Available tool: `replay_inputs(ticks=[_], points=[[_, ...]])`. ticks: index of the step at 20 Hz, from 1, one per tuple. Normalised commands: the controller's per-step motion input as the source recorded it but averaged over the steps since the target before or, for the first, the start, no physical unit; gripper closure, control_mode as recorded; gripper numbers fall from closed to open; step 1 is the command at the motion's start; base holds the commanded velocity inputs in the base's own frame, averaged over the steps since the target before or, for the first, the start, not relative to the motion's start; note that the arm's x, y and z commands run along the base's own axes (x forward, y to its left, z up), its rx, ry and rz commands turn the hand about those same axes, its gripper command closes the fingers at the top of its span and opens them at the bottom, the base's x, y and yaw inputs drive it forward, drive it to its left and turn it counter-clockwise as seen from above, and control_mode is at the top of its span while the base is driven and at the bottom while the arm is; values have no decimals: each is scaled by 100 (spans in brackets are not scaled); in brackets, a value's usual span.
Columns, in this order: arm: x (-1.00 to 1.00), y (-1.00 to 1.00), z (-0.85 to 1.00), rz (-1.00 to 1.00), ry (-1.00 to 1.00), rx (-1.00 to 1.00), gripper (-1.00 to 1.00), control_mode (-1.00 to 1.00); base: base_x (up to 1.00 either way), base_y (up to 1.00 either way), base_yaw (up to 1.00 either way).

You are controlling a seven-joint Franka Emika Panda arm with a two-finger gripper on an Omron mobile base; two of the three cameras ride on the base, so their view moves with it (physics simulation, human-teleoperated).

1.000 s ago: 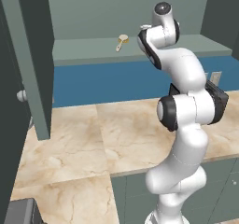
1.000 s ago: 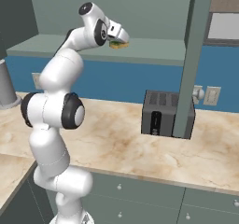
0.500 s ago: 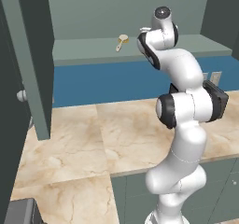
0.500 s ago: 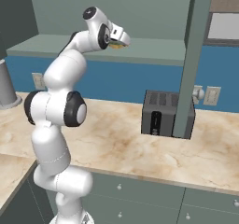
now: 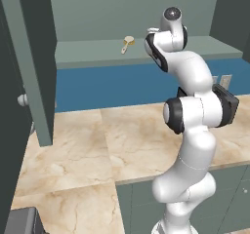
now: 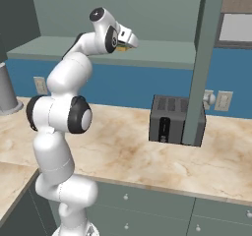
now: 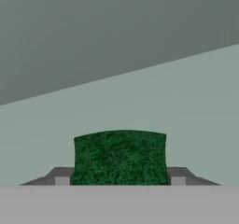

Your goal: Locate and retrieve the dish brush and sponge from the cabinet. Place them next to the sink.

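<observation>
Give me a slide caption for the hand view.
Gripper closing around the green-topped sponge on the cabinet shelf.

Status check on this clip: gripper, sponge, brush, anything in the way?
Gripper up at the cabinet shelf, fingers either side of the sponge. Grip not confirmed. Brush lies on the shelf, untouched. Nothing in the way.

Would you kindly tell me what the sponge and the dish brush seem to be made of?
Sponge: the dark green face looks like coarse, matte scouring fibre, going by its speckled grain. Dish brush: the tan handle suggests plain wood and the pale round head bristles, though it is too small to be sure.
</observation>
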Motion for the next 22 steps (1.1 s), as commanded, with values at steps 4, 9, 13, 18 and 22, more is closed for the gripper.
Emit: replay_inputs(ticks=[4, 9, 13, 18, 22], points=[[-5, 0, 0, -1, 0, 1, 100, -100, 0, 0, 0], [-10, 1, 4, -1, 0, 0, 100, -100, 0, 0, 0], [-24, 0, 26, 0, 0, 0, 100, -100, 0, 0, 0], [-13, 0, 16, -1, 0, 0, 100, -100, 0, 0, 0], [-37, 0, 0, 0, -4, 3, 100, -100, 0, 0, 0]])
